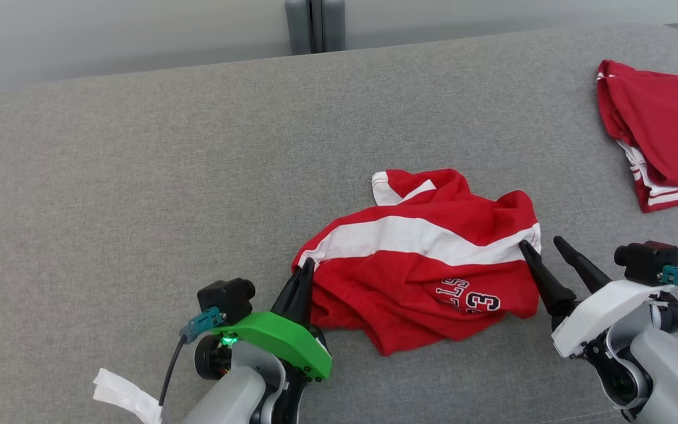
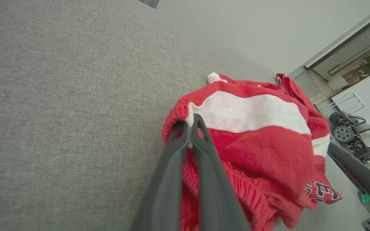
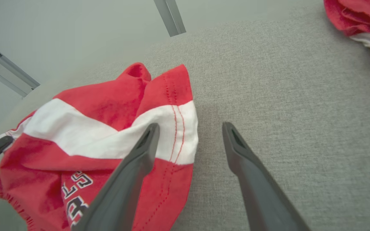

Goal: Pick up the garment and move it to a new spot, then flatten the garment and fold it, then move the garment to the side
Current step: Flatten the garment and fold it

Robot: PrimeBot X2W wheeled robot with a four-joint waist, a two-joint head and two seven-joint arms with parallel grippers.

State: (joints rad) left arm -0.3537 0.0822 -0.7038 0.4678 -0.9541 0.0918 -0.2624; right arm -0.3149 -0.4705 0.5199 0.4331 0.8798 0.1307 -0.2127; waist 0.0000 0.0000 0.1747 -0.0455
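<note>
- Left pincer (image 1: pixel 306 265) is clamped on the garment (image 1: pixel 421 265), at the left end of its white stripe. In the left wrist view the fingers meet on a gathered fold of the edge (image 2: pixel 186 110).
- Right pincer (image 1: pixel 541 242) stands apart at the garment's right hem. One finger (image 3: pixel 146 141) lies over the stripe's stitched end, the other (image 3: pixel 233 141) over bare table (image 1: pixel 139 176) just beside the cloth.
- Garment lies crumpled near the table's front middle, number print facing up. A second red garment (image 1: pixel 662 129) sits well apart at the far right.
- Step in hand, as I judge it: secure the right-side hold so both ends can lift together.
- To do it well: bring the hem fully between the right fingers before closing; now only the edge sits there, so a close here may catch a thin bite or slip off.
- Grip the double-stitched hem, not a loose upper layer, or the cloth will likely hang twisted.
- Lift both pincers evenly and keep clear of the second garment.
</note>
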